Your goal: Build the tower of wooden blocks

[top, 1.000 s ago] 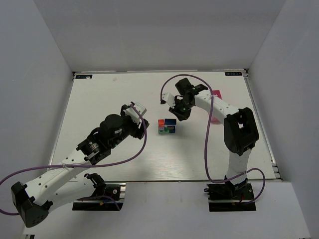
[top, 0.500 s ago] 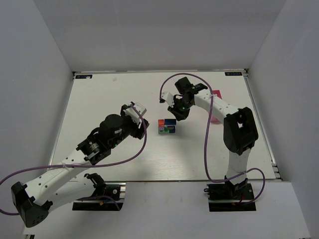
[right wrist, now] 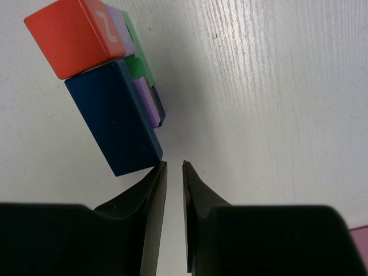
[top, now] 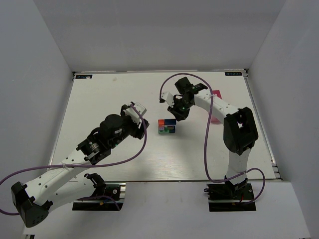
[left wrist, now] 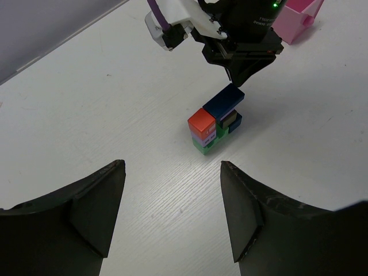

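The wood block tower [top: 167, 126] stands mid-table as a compact stack: a green base, purple and grey-brown pieces, a red cube [left wrist: 201, 121] and a long dark blue block [left wrist: 223, 102] on top. In the right wrist view the blue block [right wrist: 115, 118] lies beside the red cube [right wrist: 75, 37]. My right gripper [right wrist: 173, 164] hovers just behind the tower, its jaws a narrow slit apart and empty, with the left fingertip at the blue block's corner. My left gripper [left wrist: 172, 167] is open, well short of the tower, with bare table between its fingers.
A pink rectangular box [top: 216, 93] sits at the far right behind the right arm, also seen as the pink box [left wrist: 296, 17] in the left wrist view. White walls enclose the table on three sides.
The right gripper has shifted slightly toward the tower's back and its jaws have parted a little. The left arm and the tower have not moved.
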Robot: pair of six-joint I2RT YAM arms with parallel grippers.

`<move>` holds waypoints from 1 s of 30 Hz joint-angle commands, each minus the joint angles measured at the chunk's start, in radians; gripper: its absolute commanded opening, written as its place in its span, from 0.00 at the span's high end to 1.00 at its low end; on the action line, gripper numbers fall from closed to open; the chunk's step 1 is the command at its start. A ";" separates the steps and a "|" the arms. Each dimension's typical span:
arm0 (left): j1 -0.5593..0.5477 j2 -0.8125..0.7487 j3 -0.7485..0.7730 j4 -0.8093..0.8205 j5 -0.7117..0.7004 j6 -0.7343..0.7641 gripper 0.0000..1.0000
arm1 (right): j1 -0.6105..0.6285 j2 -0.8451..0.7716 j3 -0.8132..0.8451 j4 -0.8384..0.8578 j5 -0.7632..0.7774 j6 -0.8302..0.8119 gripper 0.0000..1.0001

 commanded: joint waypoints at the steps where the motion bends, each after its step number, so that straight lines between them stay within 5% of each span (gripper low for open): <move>1: 0.003 -0.020 -0.005 0.021 0.002 0.004 0.23 | -0.005 -0.001 0.042 -0.016 -0.015 0.010 0.76; 8: 0.003 -0.020 -0.005 0.021 0.002 0.004 0.23 | -0.008 -0.023 0.035 -0.004 0.020 0.021 0.75; 16: 0.003 -0.020 -0.005 0.021 -0.007 0.004 0.23 | -0.048 -0.164 -0.064 0.136 0.233 0.088 0.72; 19: 0.003 -0.020 -0.005 0.021 -0.007 0.013 0.20 | -0.071 -0.260 -0.139 0.238 0.256 0.134 0.42; 20: 0.003 -0.020 -0.005 0.021 -0.007 0.013 0.17 | -0.074 -0.277 -0.179 0.283 0.263 0.144 0.10; 23: 0.003 -0.020 -0.015 0.021 -0.007 0.022 0.00 | -0.084 -0.362 -0.248 0.369 0.370 0.200 0.10; 30: 0.003 -0.054 -0.043 0.042 -0.018 0.051 0.00 | -0.082 -0.474 -0.271 0.320 0.375 0.395 0.10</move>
